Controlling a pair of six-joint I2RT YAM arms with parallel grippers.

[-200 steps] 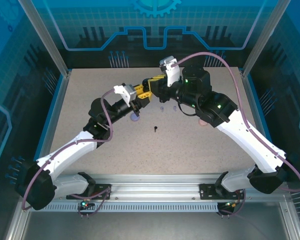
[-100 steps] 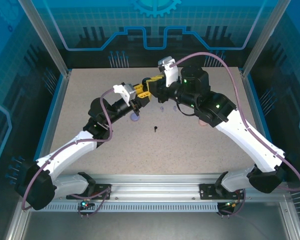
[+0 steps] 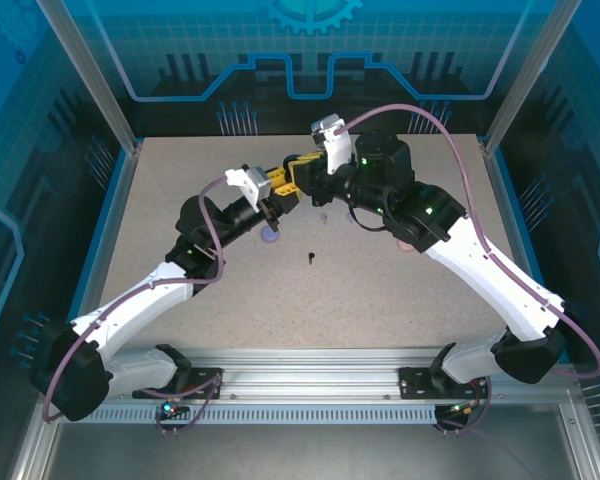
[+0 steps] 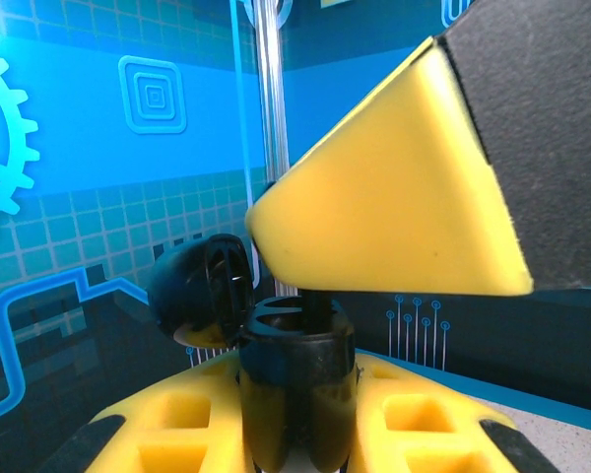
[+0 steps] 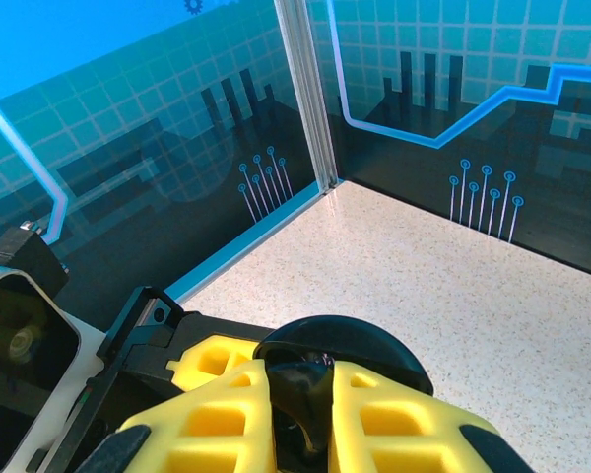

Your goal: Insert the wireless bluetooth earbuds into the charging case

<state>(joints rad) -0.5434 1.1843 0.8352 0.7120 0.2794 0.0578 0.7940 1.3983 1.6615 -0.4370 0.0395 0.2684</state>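
A round black charging case (image 4: 295, 379), lid open, is clamped in the left claw (image 4: 295, 443). A glossy black earbud (image 5: 305, 389) is pinched by the right claw (image 5: 300, 424).

Over the counter's (image 3: 180, 170) far middle, the left tool (image 3: 280, 190) grips a case (image 4: 295, 365) upright, its lid (image 4: 202, 286) swung to 9 o'clock in the left wrist view. The right tool (image 3: 298, 170), pinching an earbud (image 5: 300, 384), sits directly above the case. On the counter, a second case (image 3: 270, 236) lies at the left tool's 6 o'clock, a loose earbud (image 3: 311, 260) at 5 o'clock.
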